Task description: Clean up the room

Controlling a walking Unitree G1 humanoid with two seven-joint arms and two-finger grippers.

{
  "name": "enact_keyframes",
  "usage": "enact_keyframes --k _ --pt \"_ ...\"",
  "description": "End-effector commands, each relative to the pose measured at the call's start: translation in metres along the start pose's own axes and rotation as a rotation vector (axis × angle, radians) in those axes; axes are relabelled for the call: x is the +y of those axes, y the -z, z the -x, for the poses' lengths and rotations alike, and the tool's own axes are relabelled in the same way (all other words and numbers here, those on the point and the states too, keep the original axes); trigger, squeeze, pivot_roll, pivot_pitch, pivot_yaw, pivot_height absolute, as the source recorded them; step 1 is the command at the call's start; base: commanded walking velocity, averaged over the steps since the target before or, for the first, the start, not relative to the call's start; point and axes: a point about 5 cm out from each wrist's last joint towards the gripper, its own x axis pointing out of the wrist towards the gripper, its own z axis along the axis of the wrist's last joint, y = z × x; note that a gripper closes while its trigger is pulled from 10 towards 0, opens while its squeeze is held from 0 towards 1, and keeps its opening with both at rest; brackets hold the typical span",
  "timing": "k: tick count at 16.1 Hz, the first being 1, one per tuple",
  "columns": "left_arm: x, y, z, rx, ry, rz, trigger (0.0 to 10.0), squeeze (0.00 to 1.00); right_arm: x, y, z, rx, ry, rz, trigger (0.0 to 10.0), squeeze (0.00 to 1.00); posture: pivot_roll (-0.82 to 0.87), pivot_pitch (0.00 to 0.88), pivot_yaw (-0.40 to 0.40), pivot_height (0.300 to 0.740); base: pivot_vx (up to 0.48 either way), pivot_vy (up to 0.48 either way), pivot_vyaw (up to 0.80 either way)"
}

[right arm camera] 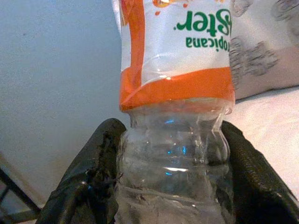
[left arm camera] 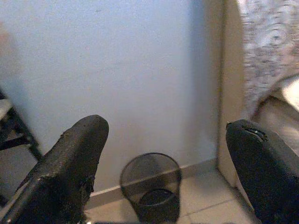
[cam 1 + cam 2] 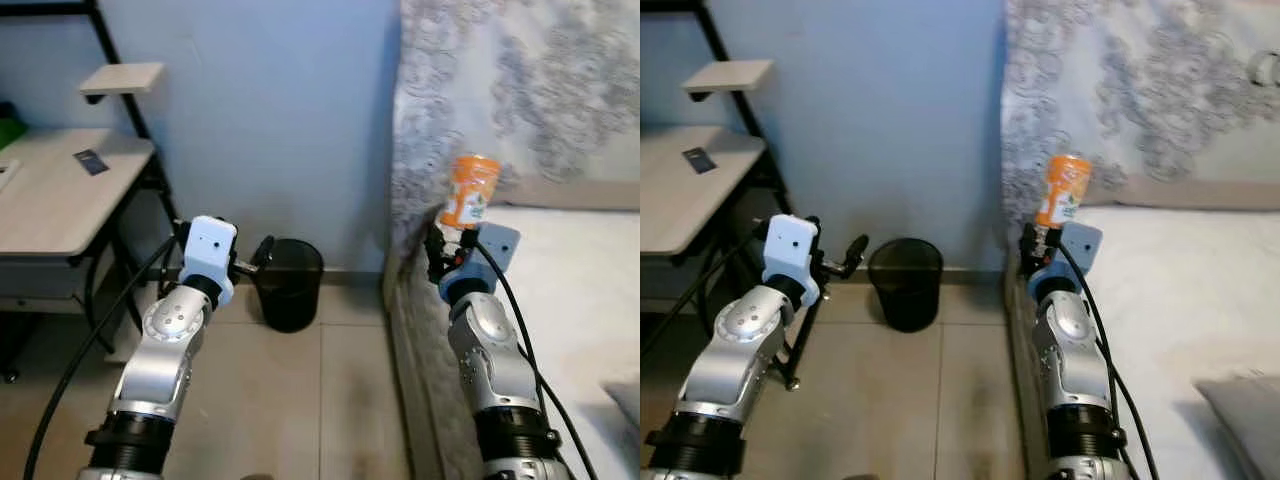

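Observation:
My right gripper (image 3: 447, 243) is shut on a clear plastic bottle (image 3: 470, 190) with an orange and white label, held up at the bed's left edge. In the right wrist view both black fingers (image 1: 93, 177) press the bottle's (image 1: 175, 140) clear ribbed part, and the label text reads upside down. My left gripper (image 3: 262, 250) is open and holds nothing. It is raised just left of a black mesh waste bin (image 3: 290, 283) that stands on the floor against the blue wall. The left wrist view looks between the spread fingers (image 2: 79, 154) down at the bin (image 2: 152, 186).
A light wooden desk (image 3: 60, 190) on a black frame, with a small shelf (image 3: 120, 80) above it, stands at the left. A bed (image 3: 570, 300) with a patterned cover (image 3: 500, 80) is on the right. Beige floor tiles (image 3: 300, 400) lie between them.

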Motion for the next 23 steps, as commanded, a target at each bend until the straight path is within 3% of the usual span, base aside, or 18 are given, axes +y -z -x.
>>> enact_keyframes --k 1,4,10,14,16,17,20,23 --pt "0.004 -0.001 0.002 0.000 -0.016 -0.004 10.0 0.00 0.009 -0.005 -0.001 0.000 -0.031 -0.033 10.0 0.00 0.04 0.000 0.027 0.740 0.330 0.000 0.00" --pt "0.003 0.000 0.002 0.002 -0.019 0.000 10.0 0.00 0.015 -0.007 -0.001 -0.043 -0.086 -0.057 10.0 0.00 0.04 0.000 0.021 0.740 0.333 0.000 0.00" --pt "0.004 0.001 0.004 0.004 -0.029 0.006 10.0 0.00 0.014 -0.006 -0.003 -0.012 -0.081 -0.098 10.0 0.00 0.05 0.000 0.007 0.740 0.329 0.000 0.00" --pt "0.005 0.000 0.004 0.001 -0.032 0.003 10.0 0.00 0.009 -0.003 -0.004 0.011 -0.044 0.061 10.0 0.00 0.04 0.000 0.010 0.740 0.320 0.000 0.00" --pt "0.006 0.000 0.005 0.003 -0.030 0.003 10.0 0.00 0.010 -0.002 0.000 0.014 -0.150 -0.025 10.0 0.00 0.04 0.000 0.013 0.740 0.321 0.000 0.00" --pt "0.007 0.001 0.005 0.006 -0.028 0.003 10.0 0.00 0.010 0.000 0.000 0.028 -0.160 0.061 10.0 0.00 0.04 0.000 0.016 0.740 0.322 0.000 0.80" --pt "0.005 0.000 0.003 0.007 -0.019 -0.001 10.0 0.00 0.006 0.000 -0.001 -0.001 -0.111 0.197 10.0 0.00 0.04 0.000 0.027 0.740 0.322 0.000 0.80" --pt "0.002 -0.002 -0.002 0.005 0.005 -0.007 10.0 0.00 0.009 0.004 0.000 -0.006 -0.127 0.239 10.0 0.00 0.02 0.000 0.048 0.740 0.322 0.000 0.00"
